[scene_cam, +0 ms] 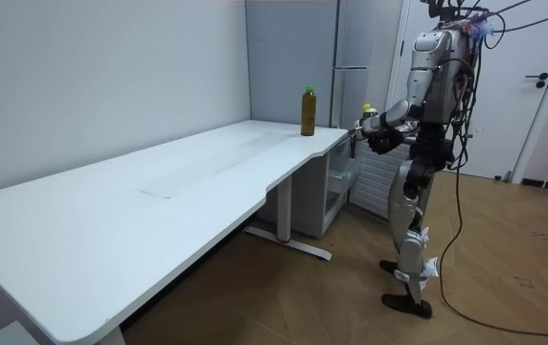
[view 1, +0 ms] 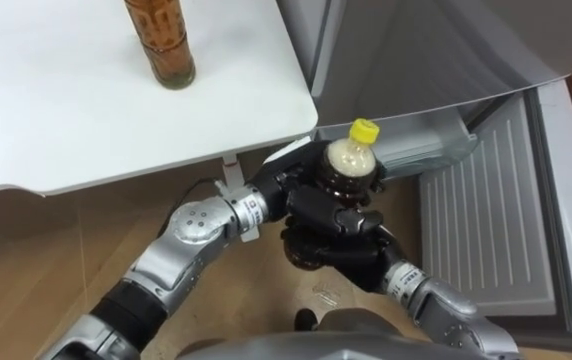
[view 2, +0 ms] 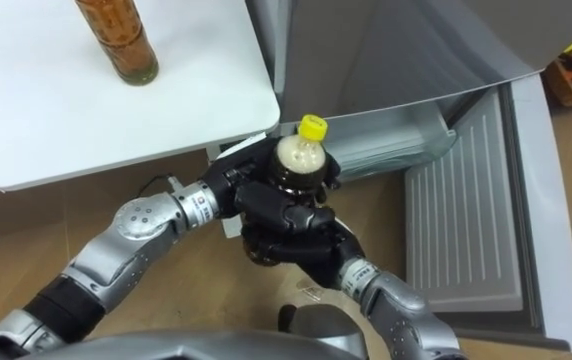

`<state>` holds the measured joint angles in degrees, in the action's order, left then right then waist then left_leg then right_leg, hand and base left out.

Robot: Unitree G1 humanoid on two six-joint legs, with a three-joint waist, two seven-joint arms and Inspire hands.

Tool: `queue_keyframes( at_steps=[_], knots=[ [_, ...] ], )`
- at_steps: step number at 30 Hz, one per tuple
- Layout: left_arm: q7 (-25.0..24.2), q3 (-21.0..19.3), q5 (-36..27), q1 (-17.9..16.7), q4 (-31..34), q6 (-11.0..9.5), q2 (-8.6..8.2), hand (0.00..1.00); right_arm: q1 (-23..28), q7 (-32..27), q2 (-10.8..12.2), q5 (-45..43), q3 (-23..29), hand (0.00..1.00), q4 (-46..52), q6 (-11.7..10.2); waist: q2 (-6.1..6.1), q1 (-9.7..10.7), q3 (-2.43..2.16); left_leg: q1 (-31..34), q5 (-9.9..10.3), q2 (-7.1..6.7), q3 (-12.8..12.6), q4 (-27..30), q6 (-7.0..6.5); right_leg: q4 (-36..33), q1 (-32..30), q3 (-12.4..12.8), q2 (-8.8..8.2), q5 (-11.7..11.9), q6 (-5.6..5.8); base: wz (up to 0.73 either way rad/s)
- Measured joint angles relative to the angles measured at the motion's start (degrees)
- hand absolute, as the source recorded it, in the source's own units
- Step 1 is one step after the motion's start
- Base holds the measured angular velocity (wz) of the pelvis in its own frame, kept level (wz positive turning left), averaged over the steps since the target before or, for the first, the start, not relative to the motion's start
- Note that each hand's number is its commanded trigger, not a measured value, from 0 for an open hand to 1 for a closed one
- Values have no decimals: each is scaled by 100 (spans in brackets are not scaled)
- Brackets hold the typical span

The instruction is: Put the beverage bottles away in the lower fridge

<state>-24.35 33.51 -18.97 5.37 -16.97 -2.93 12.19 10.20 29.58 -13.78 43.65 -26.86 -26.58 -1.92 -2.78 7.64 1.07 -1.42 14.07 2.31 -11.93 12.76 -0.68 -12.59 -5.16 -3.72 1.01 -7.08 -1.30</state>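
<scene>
Two hands, one closed and one closing round one item: left hand [view 1: 288, 192], fingers curled about the upper body of a dark drink bottle [view 1: 351, 162]; right hand [view 1: 338, 250], fingers closing round its lower part from beneath. Bottle upright, yellow cap [view 1: 364, 130] uppermost, held in the air just off the corner of the white table [view 1: 66, 120], in front of the grey fridge [view 1: 416, 50]. Lower fridge door [view 1: 486, 220] open, ribbed white inner face showing, right of the bottle. One further drink, an amber bottle [view 1: 166, 50], upright on the table, well apart from the hands. Robot standing at the table's corner beside the fridge
</scene>
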Motion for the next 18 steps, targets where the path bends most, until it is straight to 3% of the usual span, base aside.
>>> queue_keyframes(
  at_steps=[5, 10, 18],
  knots=[
    [3, 38, 115, 27, -119, 28, 1, 0, 1, 179, 11, -26, -25, 100, 0, 149, 8, 20, -1, -20, 0, 3, -1, -4, 0, -11, 15, -8, -4, 0, 0, 0],
    [19, 57, 152, 9, -379, 21, 3, 0, 2, 174, -9, -27, -74, 100, -2, 319, 64, 18, 26, -30, 0, 4, -2, -11, 0, -32, 19, -10, -7, 2, -3, 0],
    [48, 74, 758, -36, -463, -18, -28, 0, 32, 113, -106, -67, -74, 100, -2, 334, 135, 3, 35, -82, -1, 5, -40, -113, -1, -38, 16, 43, 4, 4, -2, -2]
  ],
)
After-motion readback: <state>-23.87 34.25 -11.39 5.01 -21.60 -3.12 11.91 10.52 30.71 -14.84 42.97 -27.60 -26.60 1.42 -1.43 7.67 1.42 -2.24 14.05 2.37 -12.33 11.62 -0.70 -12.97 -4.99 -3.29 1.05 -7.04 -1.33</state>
